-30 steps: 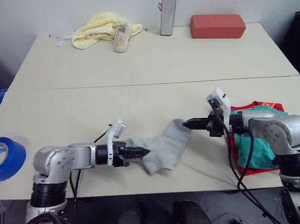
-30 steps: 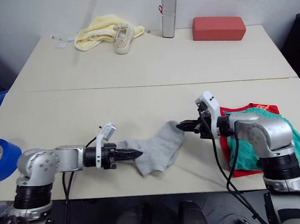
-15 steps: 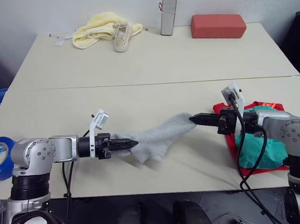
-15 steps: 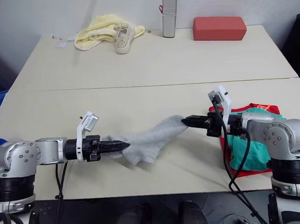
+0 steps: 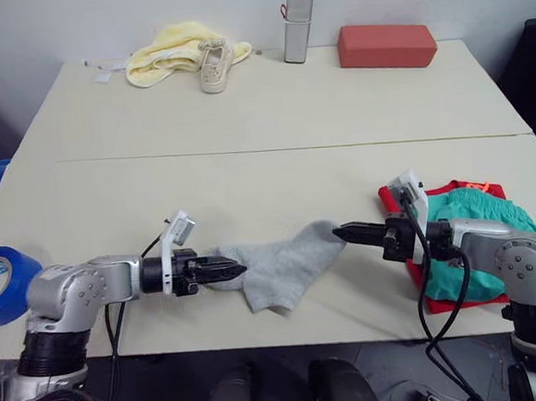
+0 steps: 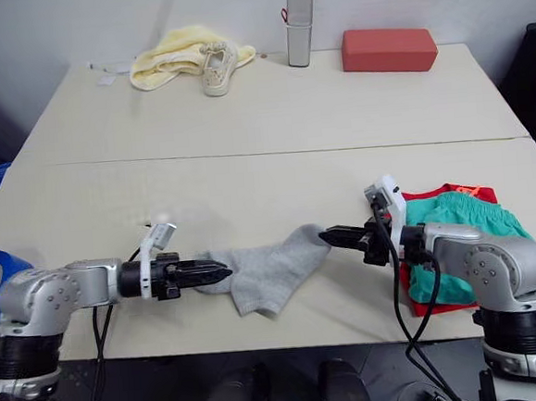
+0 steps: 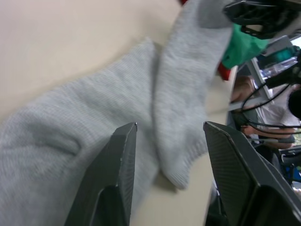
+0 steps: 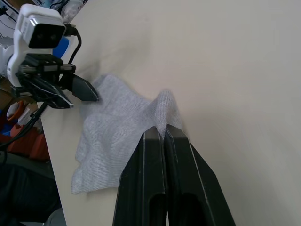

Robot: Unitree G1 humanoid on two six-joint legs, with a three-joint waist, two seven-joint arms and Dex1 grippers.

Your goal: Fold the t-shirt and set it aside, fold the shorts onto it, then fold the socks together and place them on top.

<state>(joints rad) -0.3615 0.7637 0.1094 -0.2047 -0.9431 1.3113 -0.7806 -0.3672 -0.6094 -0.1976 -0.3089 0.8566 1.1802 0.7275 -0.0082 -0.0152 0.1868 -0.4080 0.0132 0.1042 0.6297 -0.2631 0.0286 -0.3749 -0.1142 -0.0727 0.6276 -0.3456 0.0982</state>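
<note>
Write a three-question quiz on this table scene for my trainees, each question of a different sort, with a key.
1. True or false: the left gripper has its fingers apart.
2. Which garment lies on the t-shirt? A) a towel B) the shorts C) a jacket
3. Fill in: the right gripper is pinched shut on the ____.

Key: 1 true; 2 B; 3 socks.

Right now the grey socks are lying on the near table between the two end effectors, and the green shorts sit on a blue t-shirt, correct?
Not quite: the t-shirt under the shorts is red, not blue, as the left eye view shows. The socks do lie on the near table between the left end effector and right end effector.
</note>
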